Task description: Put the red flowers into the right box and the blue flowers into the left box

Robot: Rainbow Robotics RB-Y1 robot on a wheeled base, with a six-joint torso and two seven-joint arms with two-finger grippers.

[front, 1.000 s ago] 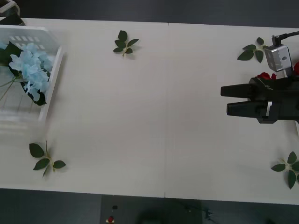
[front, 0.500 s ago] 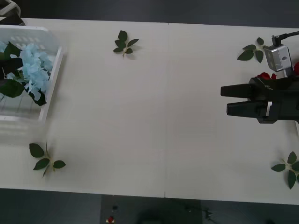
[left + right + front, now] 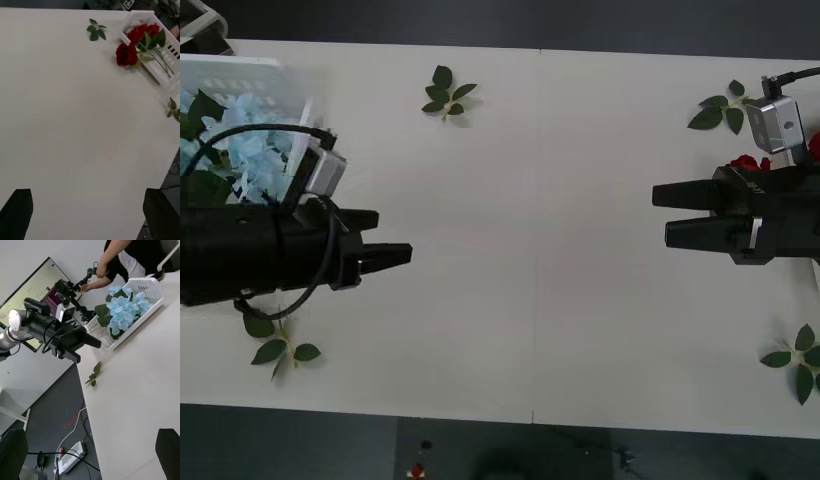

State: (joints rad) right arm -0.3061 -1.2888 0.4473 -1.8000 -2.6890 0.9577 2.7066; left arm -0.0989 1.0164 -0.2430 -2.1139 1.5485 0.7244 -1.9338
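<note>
Half a second ago the left arm was barely visible over the basket; now the left gripper point(image 3: 392, 256) has swung out over the bare table point(image 3: 530, 250), jaws parted and empty, pointing across toward the right side. Opposite it the right gripper point(image 3: 662, 212) hangs with fingers apart, holding nothing. Just behind the left wrist, the blue flowers point(image 3: 252, 150) lie in the left box point(image 3: 250, 68). Across the table, the red flowers point(image 3: 144, 32) sit in the right box point(image 3: 165, 77), but one rose bloom point(image 3: 126, 54) lies outside it, touching its rim (stem running into the box). That stray lies far nearer the right gripper.
</note>
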